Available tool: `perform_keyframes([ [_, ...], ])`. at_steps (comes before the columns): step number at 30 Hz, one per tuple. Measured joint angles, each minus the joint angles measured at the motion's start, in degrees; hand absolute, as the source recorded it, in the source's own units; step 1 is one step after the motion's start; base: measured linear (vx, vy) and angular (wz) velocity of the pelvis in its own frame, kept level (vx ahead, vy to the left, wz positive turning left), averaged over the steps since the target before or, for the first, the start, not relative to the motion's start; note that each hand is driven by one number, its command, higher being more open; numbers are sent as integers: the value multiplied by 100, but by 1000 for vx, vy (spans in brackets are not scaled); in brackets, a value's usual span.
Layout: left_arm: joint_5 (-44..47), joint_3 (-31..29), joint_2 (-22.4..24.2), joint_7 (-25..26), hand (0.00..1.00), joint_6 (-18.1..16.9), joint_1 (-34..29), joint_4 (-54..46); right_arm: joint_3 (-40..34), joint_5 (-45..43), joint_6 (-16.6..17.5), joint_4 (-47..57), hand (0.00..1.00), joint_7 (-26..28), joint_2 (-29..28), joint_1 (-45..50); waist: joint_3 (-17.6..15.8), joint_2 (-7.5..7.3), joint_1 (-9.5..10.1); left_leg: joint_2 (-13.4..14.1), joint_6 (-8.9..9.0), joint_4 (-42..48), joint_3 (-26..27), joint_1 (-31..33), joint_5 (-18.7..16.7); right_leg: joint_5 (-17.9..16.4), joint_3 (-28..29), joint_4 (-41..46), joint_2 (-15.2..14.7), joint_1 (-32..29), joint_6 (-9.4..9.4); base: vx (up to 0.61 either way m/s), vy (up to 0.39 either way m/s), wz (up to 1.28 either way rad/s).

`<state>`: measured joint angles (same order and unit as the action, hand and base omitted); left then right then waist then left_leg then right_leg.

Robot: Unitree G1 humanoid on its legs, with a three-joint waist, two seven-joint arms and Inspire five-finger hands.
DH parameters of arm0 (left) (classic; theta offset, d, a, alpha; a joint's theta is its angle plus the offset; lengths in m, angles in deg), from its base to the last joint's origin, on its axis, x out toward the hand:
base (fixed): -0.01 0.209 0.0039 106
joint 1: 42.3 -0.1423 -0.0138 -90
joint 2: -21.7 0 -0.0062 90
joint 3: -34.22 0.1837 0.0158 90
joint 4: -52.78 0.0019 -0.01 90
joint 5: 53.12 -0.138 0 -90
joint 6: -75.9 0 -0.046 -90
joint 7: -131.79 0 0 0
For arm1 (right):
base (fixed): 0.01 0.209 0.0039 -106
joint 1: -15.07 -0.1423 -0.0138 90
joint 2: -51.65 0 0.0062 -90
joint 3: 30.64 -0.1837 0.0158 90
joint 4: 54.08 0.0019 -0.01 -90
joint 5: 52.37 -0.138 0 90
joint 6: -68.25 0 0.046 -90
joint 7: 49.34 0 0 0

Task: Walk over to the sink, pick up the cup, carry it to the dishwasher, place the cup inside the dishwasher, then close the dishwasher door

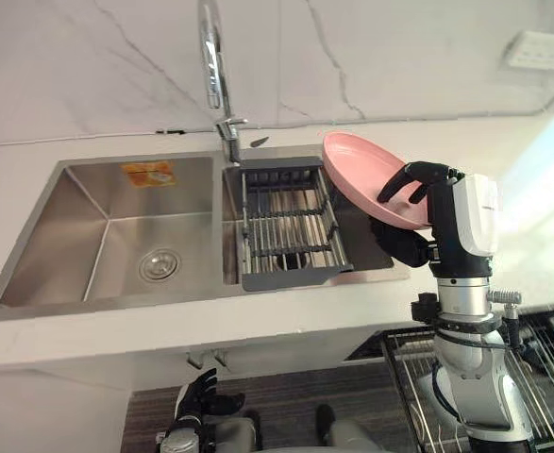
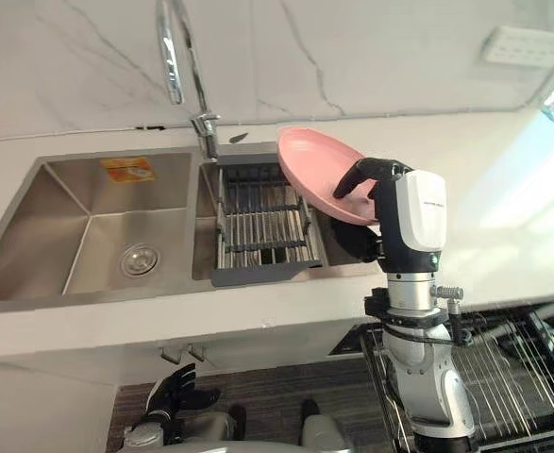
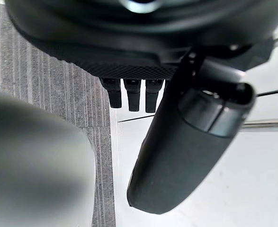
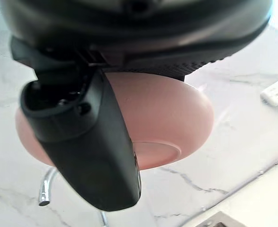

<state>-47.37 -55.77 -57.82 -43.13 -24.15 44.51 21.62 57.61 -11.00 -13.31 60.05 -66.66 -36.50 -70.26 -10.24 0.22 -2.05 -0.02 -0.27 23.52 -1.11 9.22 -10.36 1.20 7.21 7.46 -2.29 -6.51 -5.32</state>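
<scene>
1. Left eye view: the right hand holds a pink dish up in the air. The dish is tipped on its side. It hangs over the right half of the sink, just above the grey rack that sits in that half.
2. The task talks about a cup, but the thing in the hand looks like a round, shallow pink dish.
3. The fingers hook over the top rim of the dish. In the right wrist view the thumb lies across the bottom of the dish. So the hand pinches the dish between fingers and thumb.
4. The left hand hangs down low near the floor. Its fingers are loose and a bit spread, and it holds nothing.
5. I think the picking up is done, because the dish touches nothing but the hand. The step now is carrying it to the dishwasher.
6. A wire dishwasher rack sticks out below the counter, on the robot's right. The next move likely calls for turning to the right and bringing the dish down to that rack. The dish must pass the counter edge without a bump, and the pinch must be tight so the tipped dish does not slip.
</scene>
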Motion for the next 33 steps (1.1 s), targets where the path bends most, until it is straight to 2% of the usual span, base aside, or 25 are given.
perform_keyframes([
  [1,-6,-13,-11,0,90,-26,7,-3,12,206,-73,-101,30,0,6,-42,-12,-16,14,41,-90,156,293,69,-101,-6,262,-8,27,-161,88,-111,145,-144],
  [2,-14,-13,-7,6,90,-27,25,11,9,294,-119,-153,30,0,14,-55,-35,7,-15,79,-140,183,421,81,-119,-10,235,-42,-10,-190,256,-158,176,-137],
  [3,-12,-20,15,5,90,-23,46,53,-1,375,-221,-275,30,-6,25,-61,-92,77,-41,224,-275,63,723,32,-94,-172,-153,-32,-96,-215,641,-194,217,-127],
  [4,65,-125,81,-16,90,53,87,96,28,431,-295,-407,30,-10,33,-88,-134,110,-15,361,-315,30,1043,-4,-82,-311,-742,778,-245,-504,534,-194,220,-123],
  [5,128,-141,75,-21,90,101,92,108,68,479,-321,-464,30,-10,32,-89,-134,108,-16,389,-334,-3,1164,-33,-76,-422,-1012,1199,-334,-588,551,-132,152,-109],
  [6,174,-189,46,-22,90,166,120,172,158,560,-329,-554,30,-9,33,-89,-127,97,-22,405,-365,-109,1351,-109,-55,-673,-1385,1790,-507,-564,560,-90,98,-82],
  [7,171,-184,44,-7,90,169,127,182,226,611,-326,-573,30,-7,34,-87,-120,84,-11,410,-392,-190,1512,-162,-44,-852,-1548,1998,-589,-446,549,-99,54,-91],
  [9,164,-205,44,76,90,162,124,184,321,664,-274,-571,30,-8,34,-86,-71,34,53,412,-342,-325,1809,-210,-81,-1090,-1687,1888,-647,-61,433,-88,-32,-89],
  [10,170,-251,12,190,90,186,135,178,335,741,-243,-568,30,-8,35,-86,-26,-25,105,392,-261,-367,1923,-185,-124,-1190,-1683,1252,-623,249,298,-76,-104,-95],
  [11,170,-270,-47,264,90,189,146,193,332,760,-236,-592,30,-9,63,-105,-13,-23,141,409,-214,-337,1888,-101,-104,-1087,-1651,574,-520,428,135,-41,-103,-76],
  [13,174,-299,-125,339,90,188,28,192,308,755,-275,-704,30,-9,58,-33,32,15,130,485,-134,-357,1692,-102,94,-790,-1525,115,-278,591,179,30,-113,-49],
  [14,135,-287,-220,358,90,186,-53,214,270,753,-294,-739,30,-9,57,59,44,-14,116,537,-87,-401,1707,-187,118,-700,-1490,-38,-210,739,198,89,-103,-32],
  [16,103,-285,-264,363,90,175,-166,212,77,731,-300,-740,30,-11,57,227,64,-43,107,547,-42,-514,1722,-333,157,-637,-1485,-203,-169,908,198,94,-88,-8],
  [24,-108,-174,-275,325,90,134,-404,216,-276,586,-320,-871,30,-74,0,759,200,-42,80,353,-3,-992,1608,-737,362,-541,-1539,-540,-238,1294,137,28,-14,8],
  [29,-129,-114,-282,267,90,82,-478,222,-698,324,-352,-1341,30,-199,-154,790,208,-35,63,188,-61,-1248,1549,-832,552,-434,-1554,-657,-341,1346,110,-71,25,5],
  [33,-127,-71,-288,216,90,71,-590,225,-1182,197,-500,-1808,30,-324,-213,791,218,-19,63,10,-120,-1518,1406,-872,669,-401,-1517,-672,-434,1255,74,-77,50,-3],
])
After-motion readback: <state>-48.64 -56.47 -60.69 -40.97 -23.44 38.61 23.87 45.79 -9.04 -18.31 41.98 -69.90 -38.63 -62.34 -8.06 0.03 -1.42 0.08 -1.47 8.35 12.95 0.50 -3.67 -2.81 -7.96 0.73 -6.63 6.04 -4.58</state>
